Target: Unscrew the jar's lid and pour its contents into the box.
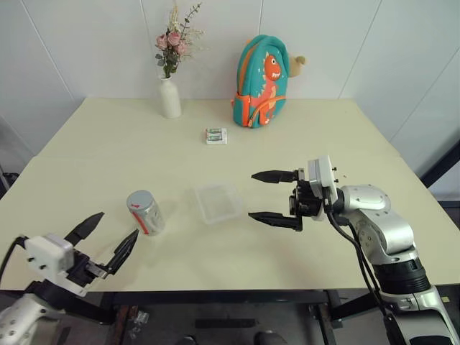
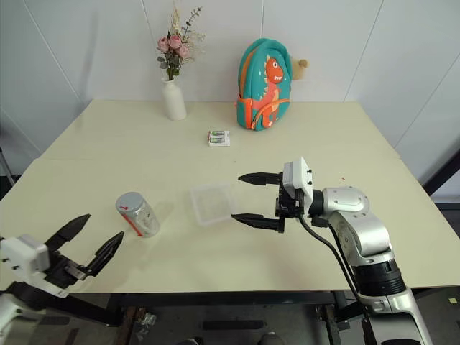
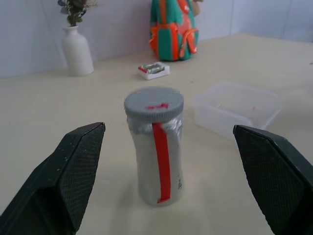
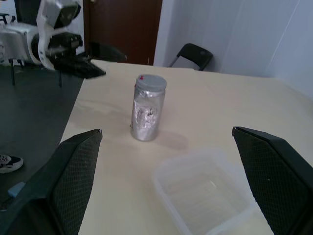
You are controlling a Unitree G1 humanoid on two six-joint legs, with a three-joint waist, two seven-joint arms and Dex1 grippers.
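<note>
Jar (image 1: 146, 212), lid (image 3: 153, 103) on, upright near-left of empty box (image 1: 218, 202); left gripper (image 1: 106, 241) & right gripper (image 1: 274, 197) both spread wide, holding nothing, apart from jar; risk: off-centre approach tips jar

The jar (image 3: 155, 152) looks wrapped in crinkled, shiny silver foil with a glossy red strip; its lid (image 3: 153, 102) is matt grey plastic. The box (image 1: 218, 202) is clear, faintly frosted plastic. The surface (image 1: 129, 151) is smooth, matt cream. The vase (image 1: 169, 98) at the far left looks glossy white
</note>
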